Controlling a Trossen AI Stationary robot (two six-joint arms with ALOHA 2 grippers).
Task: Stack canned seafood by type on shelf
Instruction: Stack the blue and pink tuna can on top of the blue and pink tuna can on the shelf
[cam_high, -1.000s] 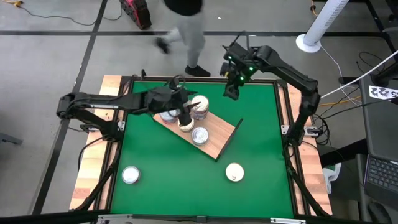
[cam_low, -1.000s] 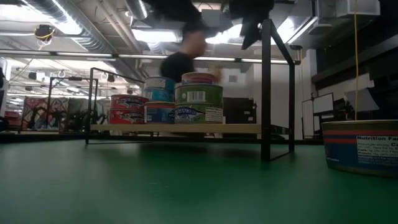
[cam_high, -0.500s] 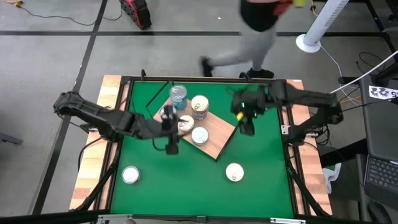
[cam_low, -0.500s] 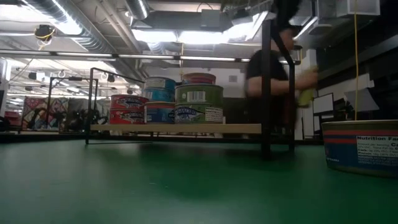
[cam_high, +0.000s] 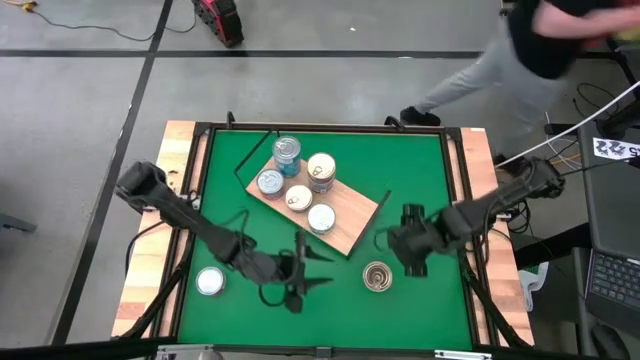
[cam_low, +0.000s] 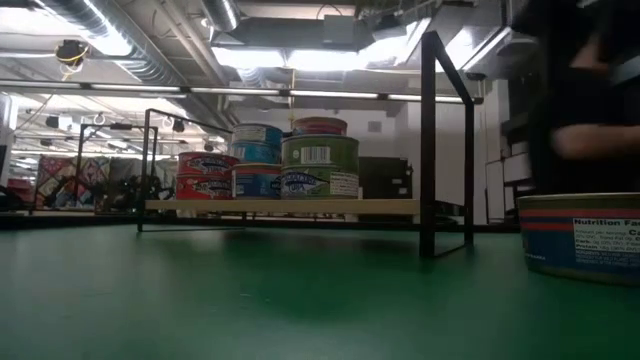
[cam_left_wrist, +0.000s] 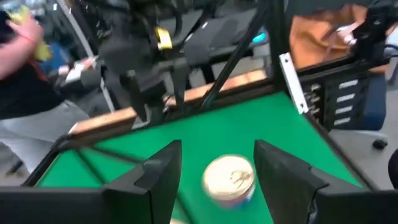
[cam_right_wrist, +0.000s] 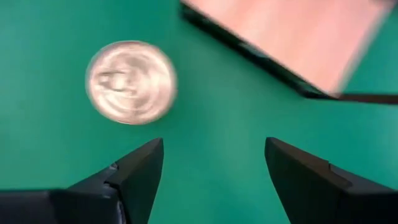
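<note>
Both arms swing away from the shelf (cam_high: 350, 222) and drop toward the near half of the green mat (cam_high: 420, 170) while a person (cam_high: 520, 50) hurries past the far right corner. We see the right gripper (cam_high: 412, 258) arrive just beside the gold-lidded tin (cam_high: 377, 276) near the right front of the mat, its fingers spread wide and holding nothing; its wrist view has that tin lying ahead of the open fingers, not yet between them. The left gripper (cam_high: 300, 280) now hangs well above the middle front of the mat, fingers parted and empty, with the same tin (cam_left_wrist: 229, 179) showing between them from farther off in its wrist view. The silver-lidded tin (cam_high: 209, 282) sits near the left front corner, untouched.

On the shelf, five tops show from above at its far left end; the low view reveals they sit in short stacks, red and blue labels below, a green one nearest us. We judge the shelf work is set aside for now and the two loose tins are next, the right arm looking closest to a grab.
</note>
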